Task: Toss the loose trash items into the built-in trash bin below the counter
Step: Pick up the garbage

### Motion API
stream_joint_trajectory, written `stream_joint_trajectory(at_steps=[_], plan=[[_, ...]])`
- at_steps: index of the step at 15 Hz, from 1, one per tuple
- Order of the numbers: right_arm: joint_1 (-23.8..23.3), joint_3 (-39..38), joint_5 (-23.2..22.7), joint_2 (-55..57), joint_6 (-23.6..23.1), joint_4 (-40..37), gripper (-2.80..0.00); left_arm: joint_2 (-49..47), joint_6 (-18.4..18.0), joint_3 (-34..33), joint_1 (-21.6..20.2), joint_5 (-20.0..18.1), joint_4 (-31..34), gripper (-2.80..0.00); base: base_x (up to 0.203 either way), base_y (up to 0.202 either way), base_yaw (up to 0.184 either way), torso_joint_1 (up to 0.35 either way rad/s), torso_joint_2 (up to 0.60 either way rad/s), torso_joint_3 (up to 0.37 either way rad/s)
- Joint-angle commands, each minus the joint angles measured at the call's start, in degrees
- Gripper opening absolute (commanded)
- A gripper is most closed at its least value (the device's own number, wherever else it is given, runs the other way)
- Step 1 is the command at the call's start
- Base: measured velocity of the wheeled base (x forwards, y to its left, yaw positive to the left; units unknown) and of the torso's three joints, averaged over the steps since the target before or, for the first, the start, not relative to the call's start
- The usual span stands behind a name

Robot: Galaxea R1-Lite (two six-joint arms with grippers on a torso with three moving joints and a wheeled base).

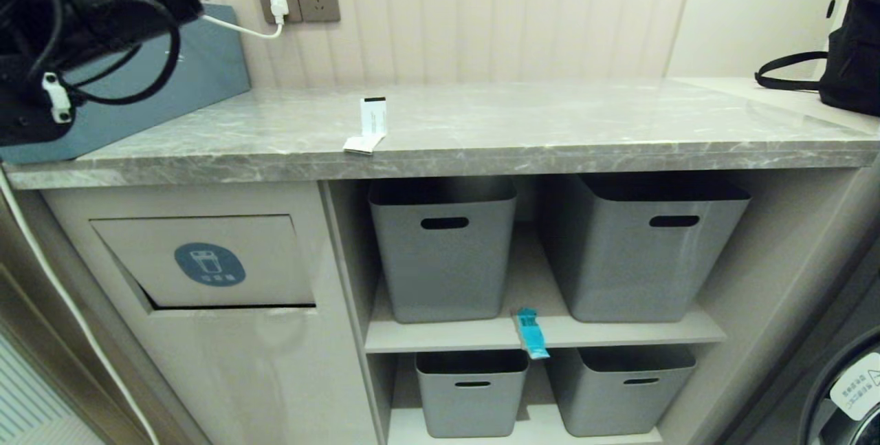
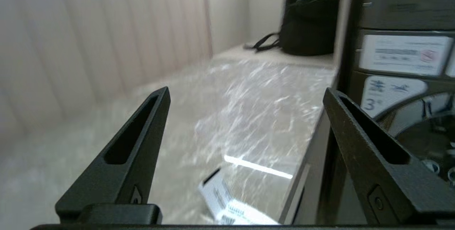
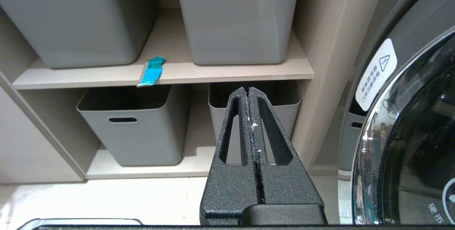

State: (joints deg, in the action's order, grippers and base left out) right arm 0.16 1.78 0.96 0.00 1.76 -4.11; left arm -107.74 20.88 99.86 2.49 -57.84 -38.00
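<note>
We work above the tabletop [image 1: 522, 122]. The bin [image 1: 206, 263] sits below it, left. Left gripper [image 2: 245, 95]: fingers wide, empty. They are still high and left of the strip [image 1: 372, 120]. Right gripper [image 3: 247, 89]: fingers closed, empty.

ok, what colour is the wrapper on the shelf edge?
Teal, with a printed barcode: the wrapper shows best in the right wrist view.
</note>
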Motion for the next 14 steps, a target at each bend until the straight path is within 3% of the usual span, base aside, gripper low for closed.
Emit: stream_joint_trajectory(at_steps=[1,3,6,8,10,12,14], plan=[[0.0,0.0,0.0,0.0,0.0,0.0,-2.8,-1.2,-4.8,1.1,3.3,5.9,16.2,0.0,0.0,0.0,0.0,0.0,0.0,0.0],[0.0,0.0,0.0,0.0,0.0,0.0,-2.8,-0.5,-10.1,3.4,8.8,20.0,26.7,0.0,0.0,0.0,0.0,0.0,0.0,0.0],[0.0,0.0,0.0,0.0,0.0,0.0,-2.8,-0.7,-15.2,8.2,15.1,32.6,39.1,0.0,0.0,0.0,0.0,0.0,0.0,0.0],[0.0,0.0,0.0,0.0,0.0,0.0,-2.8,-1.0,-20.3,9.1,16.3,38.8,44.9,0.0,0.0,0.0,0.0,0.0,0.0,0.0],[0.0,0.0,0.0,0.1,0.0,0.0,-2.8,-1.7,-21.1,9.2,16.4,41.1,45.5,0.0,0.0,0.0,0.0,0.0,0.0,0.0],[0.0,0.0,0.0,0.0,0.0,0.0,-2.8,-3.2,-21.1,9.6,16.5,46.3,45.5,0.0,0.0,0.0,0.0,0.0,0.0,0.0],[0.0,0.0,0.0,0.0,0.0,0.0,-2.8,-3.8,-21.1,10.1,16.5,48.1,46.2,0.0,0.0,0.0,0.0,0.0,0.0,0.0]])
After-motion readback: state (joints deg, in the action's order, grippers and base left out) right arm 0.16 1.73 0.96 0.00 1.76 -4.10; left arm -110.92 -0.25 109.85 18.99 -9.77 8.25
